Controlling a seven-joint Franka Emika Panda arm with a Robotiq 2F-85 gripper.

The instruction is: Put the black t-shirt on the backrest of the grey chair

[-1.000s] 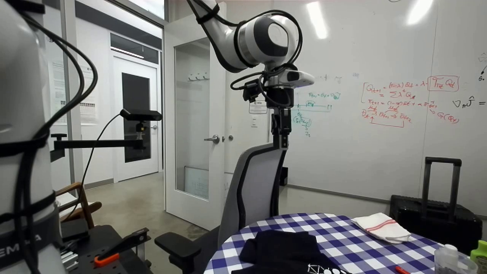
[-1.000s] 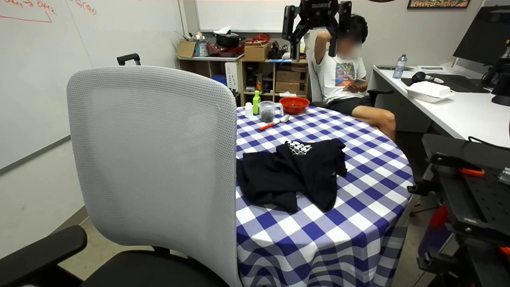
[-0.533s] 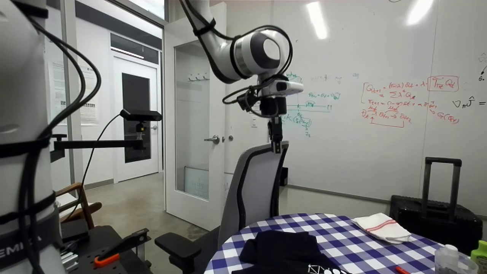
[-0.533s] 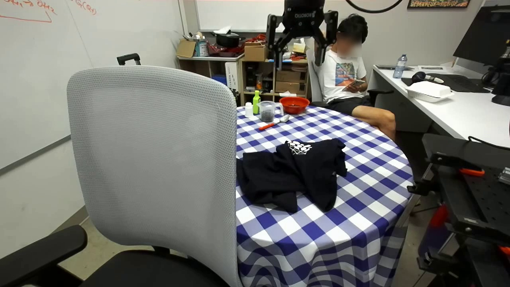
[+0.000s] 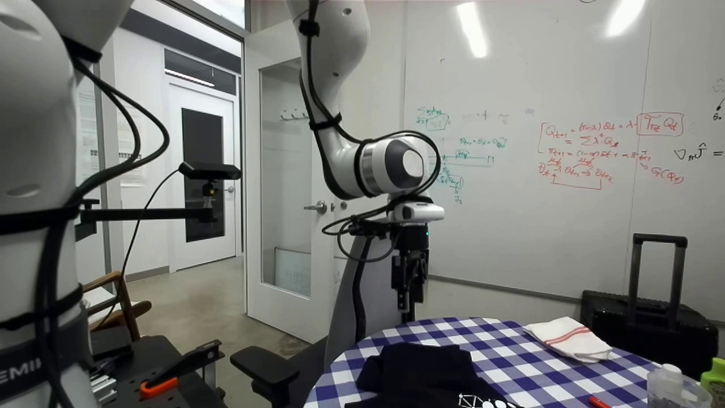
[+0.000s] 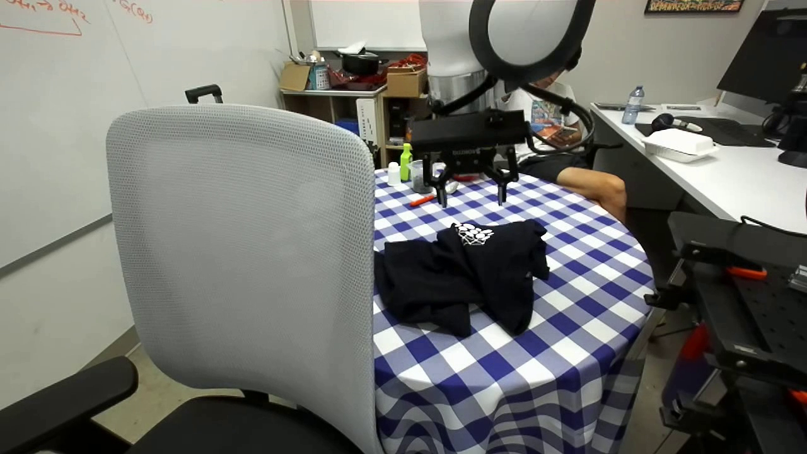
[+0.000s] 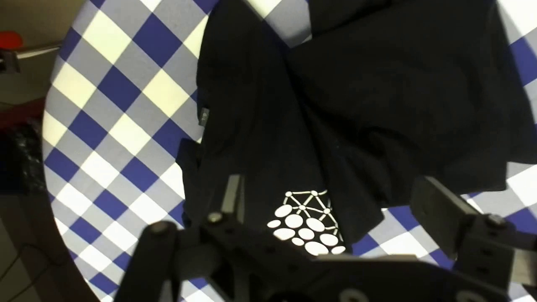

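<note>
T-shirt (image 6: pixel 463 277) lies rumpled on the tablecloth (image 6: pixel 586 284), below the parted fingers (image 7: pixel 438 218) and apart from them.

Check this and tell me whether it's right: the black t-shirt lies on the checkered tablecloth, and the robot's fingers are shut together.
Not quite: the fingers are not shut together; the wrist view shows them spread wide apart. The black t-shirt does lie on the checkered tablecloth.
</note>
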